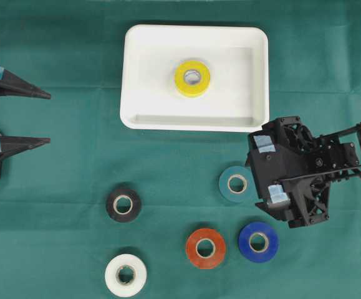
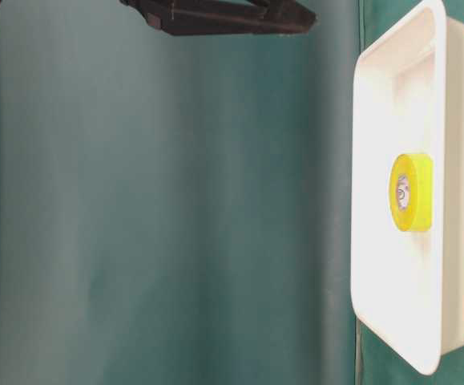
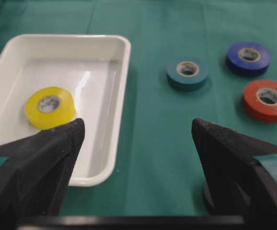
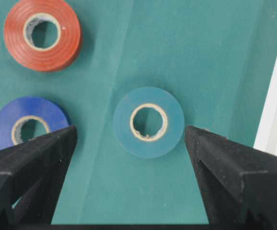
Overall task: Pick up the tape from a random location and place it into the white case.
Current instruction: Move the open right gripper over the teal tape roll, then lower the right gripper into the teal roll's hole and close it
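Overhead exterior view takes in the whole green cloth-covered surface (image 1: 62, 156), and on its far middle the shallow white plastic case with rounded corners (image 1: 143, 75), which already holds a yellow tape roll (image 1: 192, 78) lying flat at its centre. At the right, the black right end effector (image 1: 261, 187) hangs over the cloth just beside the teal tape roll (image 1: 235, 184), its fingers spread as wide as they go and holding nothing; that pose suggests this roll is the one picked out for the next grasp. At the far left edge the left end effector (image 1: 40, 118) sits parked, also fully spread and empty, probably kept clear so it does not get in the way. Four more rolls lie flat nearer: blue (image 1: 258, 242), red-orange (image 1: 206, 248), black (image 1: 123, 204) and white (image 1: 125, 275).

The right wrist view adds what the overhead hides behind the arm: the teal roll lies off-centre between the two black fingers (image 4: 28, 158), close by the right one. The left wrist view shows the case's raised rim and glossy floor. The table-level view shows the case, the yellow roll and a black end effector at the top edge.
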Robot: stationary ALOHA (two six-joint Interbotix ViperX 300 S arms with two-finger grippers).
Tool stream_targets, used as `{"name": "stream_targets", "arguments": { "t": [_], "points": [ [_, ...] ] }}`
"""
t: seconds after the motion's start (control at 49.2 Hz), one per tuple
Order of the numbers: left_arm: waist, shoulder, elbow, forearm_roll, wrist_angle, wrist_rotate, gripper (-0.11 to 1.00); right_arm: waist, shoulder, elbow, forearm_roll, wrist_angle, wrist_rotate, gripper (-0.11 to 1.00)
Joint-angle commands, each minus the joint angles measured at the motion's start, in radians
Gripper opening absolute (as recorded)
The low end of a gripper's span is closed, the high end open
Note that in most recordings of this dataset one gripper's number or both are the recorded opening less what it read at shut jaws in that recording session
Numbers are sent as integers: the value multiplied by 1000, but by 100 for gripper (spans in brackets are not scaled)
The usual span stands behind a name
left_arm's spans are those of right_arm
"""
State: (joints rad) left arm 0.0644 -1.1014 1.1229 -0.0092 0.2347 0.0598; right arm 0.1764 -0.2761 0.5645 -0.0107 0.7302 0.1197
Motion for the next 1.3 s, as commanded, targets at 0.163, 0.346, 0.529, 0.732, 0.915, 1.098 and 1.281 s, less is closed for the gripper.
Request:
{"name": "stream_targets", "arguments": {
  "t": [0.163,0.346,0.529,0.732,0.915,1.098,1.281],
  "points": [
    [-3,11,-11,-2,-5,0,94,3,-5,-23,-3,-2,3,89],
    [-3,11,-11,-2,-5,0,94,3,-5,-23,-3,-6,5,89],
    [-3,11,-11,-2,-5,0,94,3,-2,-17,-3,-8,5,89],
    [-2,11,-11,-2,-5,0,94,5,32,-2,-3,-29,5,89],
    [-3,11,-11,-2,-5,0,94,8,80,12,-2,-67,6,89],
    [-3,11,-11,0,-5,0,94,14,127,40,2,-117,6,89],
    [-3,11,-12,-2,-5,0,94,20,178,67,2,-201,6,89]
  ]
}}
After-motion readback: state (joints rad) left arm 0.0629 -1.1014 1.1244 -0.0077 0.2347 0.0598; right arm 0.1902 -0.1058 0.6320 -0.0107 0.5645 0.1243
